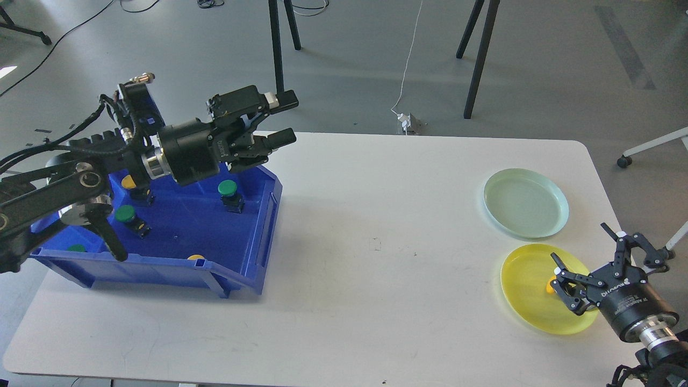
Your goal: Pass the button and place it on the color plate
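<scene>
A yellow button (552, 285) lies on the yellow plate (524, 293) at the right front, mostly hidden behind my right gripper (583, 246). That gripper is open and empty, raised over the plate's right side. A pale green plate (525, 202) sits behind it, empty. My left gripper (286, 119) is open and empty, held above the back right corner of the blue bin (252, 242). In the bin are green buttons (227, 188) (126, 214) and yellow ones (128, 182).
The white table (376, 242) carries the bin at the left and the two plates at the right. Stand legs (475, 59) and a white cable (408, 59) are on the floor behind the table. A chair base (645, 148) is at the far right.
</scene>
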`<state>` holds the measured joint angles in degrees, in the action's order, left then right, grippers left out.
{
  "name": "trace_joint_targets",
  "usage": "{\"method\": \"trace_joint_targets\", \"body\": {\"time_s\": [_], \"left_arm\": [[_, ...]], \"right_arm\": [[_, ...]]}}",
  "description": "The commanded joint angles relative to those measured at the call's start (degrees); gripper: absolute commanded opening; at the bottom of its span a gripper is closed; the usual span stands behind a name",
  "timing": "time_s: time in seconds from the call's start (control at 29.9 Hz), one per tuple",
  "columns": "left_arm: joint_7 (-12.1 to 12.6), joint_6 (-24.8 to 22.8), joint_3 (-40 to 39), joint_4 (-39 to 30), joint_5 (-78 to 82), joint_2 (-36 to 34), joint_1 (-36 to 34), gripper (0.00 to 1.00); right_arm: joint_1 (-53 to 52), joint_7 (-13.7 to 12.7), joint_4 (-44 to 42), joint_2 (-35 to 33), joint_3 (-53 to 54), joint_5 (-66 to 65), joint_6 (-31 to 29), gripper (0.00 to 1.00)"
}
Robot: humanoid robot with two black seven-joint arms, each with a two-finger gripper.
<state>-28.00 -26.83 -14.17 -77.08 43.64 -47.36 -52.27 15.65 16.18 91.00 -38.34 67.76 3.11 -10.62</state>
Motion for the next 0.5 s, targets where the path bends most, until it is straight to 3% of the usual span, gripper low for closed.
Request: {"method": "trace_joint_targets", "body": {"time_s": [0.0,0.13,0.23,0.37,0.47], "left_arm": [[0.0,-1.2,0.1,-1.3,13.9,-7.3,-1.6,0.92],[0.0,-1.2,0.3,-1.1,26.9,-13.8,-2.8,0.92],[0.0,-1.2,0.3,0.3,41.9,-15.0,-3.1,0.93],[0.0,-1.2,3.0,7.9,53.0,-13.8,-3.0,0.93],[0.0,-1.2,5.6,16.6,56.2,-9.1,-2.7,0.93]], "right_arm": [[-6.4,-0.3,0.0,-1.7,-0.4,-0.7,-3.6,0.98],[-13.6,-2.4,-0.1,-3.0,-0.4,-0.7,-3.6,0.98],[-16.8,-3.3,-0.2,-3.1,-1.0,-0.7,-3.6,0.98],[-17.4,-3.4,-0.3,-2.9,-2.7,-0.7,-3.6,0.98],[-17.2,-3.3,-0.3,-3.0,-3.3,-0.7,-3.6,0.98]]}}
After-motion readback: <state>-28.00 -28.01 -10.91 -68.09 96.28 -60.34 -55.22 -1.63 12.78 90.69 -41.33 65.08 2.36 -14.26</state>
